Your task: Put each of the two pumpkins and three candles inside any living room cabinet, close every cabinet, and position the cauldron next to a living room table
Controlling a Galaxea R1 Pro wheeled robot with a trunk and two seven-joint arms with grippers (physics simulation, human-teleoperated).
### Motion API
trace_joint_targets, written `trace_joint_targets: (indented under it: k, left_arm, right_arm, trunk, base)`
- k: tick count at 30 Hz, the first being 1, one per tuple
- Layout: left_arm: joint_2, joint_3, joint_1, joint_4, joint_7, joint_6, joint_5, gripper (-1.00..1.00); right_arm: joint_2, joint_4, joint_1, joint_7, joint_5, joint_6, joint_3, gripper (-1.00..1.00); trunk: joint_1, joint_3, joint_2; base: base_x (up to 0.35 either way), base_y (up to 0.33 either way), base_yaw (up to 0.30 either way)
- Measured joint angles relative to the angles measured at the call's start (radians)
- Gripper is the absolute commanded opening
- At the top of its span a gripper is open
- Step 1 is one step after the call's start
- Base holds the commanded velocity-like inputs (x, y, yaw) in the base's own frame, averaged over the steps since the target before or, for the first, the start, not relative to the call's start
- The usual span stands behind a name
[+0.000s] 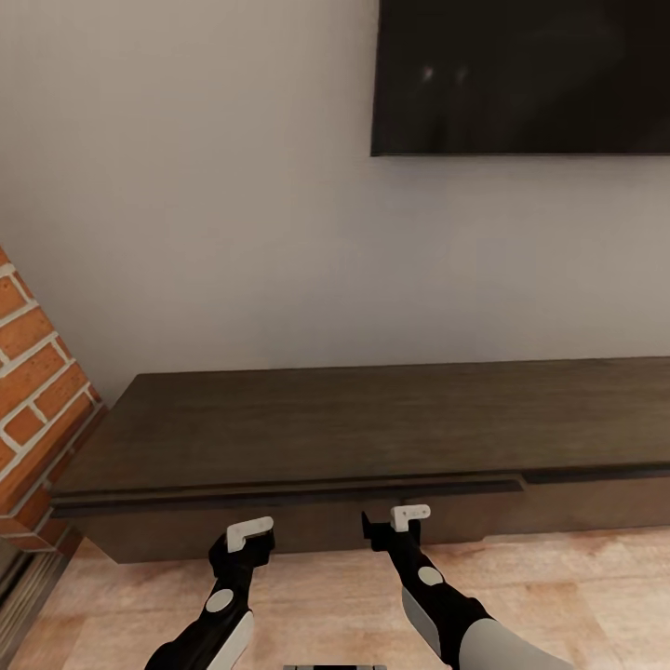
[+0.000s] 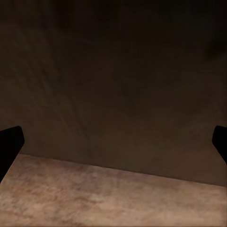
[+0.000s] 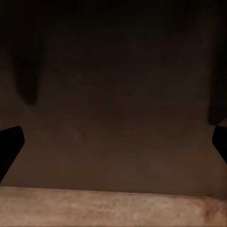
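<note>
While both grippers gape, cabinet (image 1: 372,428) sits w/ left drawer slightly open.

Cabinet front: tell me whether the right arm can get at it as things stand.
Probably yes. The right gripper hangs open just before the cabinet front, level with its drawer face, and nothing lies between them. The flat front shows no handle, so getting a hold may be harder.

cabinet (image 1: 372,428) cropped right, television (image 1: 521,74) cropped
</note>
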Motion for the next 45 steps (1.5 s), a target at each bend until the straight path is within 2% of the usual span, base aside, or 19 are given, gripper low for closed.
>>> trace_joint_targets:
  k: [15, 35, 37, 41, 43, 45]
  left_arm:
    - [0.0, 0.0, 0.0, 0.0, 0.0, 0.0, 0.0, 1.0]
    - [-0.001, -0.001, 0.0, -0.001, 0.0, 0.001, -0.001, 1.0]
    - [-0.001, 0.0, 0.0, -0.004, 0.0, 0.005, -0.001, 1.0]
    - [0.001, 0.0, -0.002, -0.025, -0.004, 0.023, -0.002, 1.0]
    - [0.002, -0.001, -0.003, -0.061, 0.005, 0.07, -0.002, 1.0]
    - [0.004, -0.001, -0.003, -0.126, 0.034, 0.175, 0.007, 1.0]
  right_arm:
    - [0.0, 0.0, 0.0, 0.0, 0.0, 0.0, 0.0, 1.0]
    - [0.0, 0.001, 0.0, 0.001, 0.002, 0.007, 0.002, 1.0]
    - [0.0, 0.0, 0.0, 0.0, 0.002, 0.029, 0.0, 1.0]
    - [0.001, -0.005, -0.001, -0.004, -0.001, 0.141, -0.004, 1.0]
    - [0.001, -0.032, -0.002, -0.007, -0.002, 0.208, -0.005, 1.0]
    - [0.002, -0.079, -0.002, -0.009, -0.001, 0.31, -0.007, 1.0]
  trunk:
    - [0.0, 0.0, 0.0]
    - [0.001, 0.0, 0.0]
    - [0.001, 0.0, 0.0]
    - [0.001, 0.0, 0.0]
    - [0.001, 0.0, 0.0]
    - [0.001, 0.0, 0.0]
  base:
    - [0.031, 0.0, 0.0]
    - [-0.305, 0.0, 0.0]
    - [-0.325, 0.0, 0.0]
    - [-0.325, -0.038, 0.0]
    - [-0.324, -0.076, 0.0]
    - [-0.288, -0.039, 0.0]
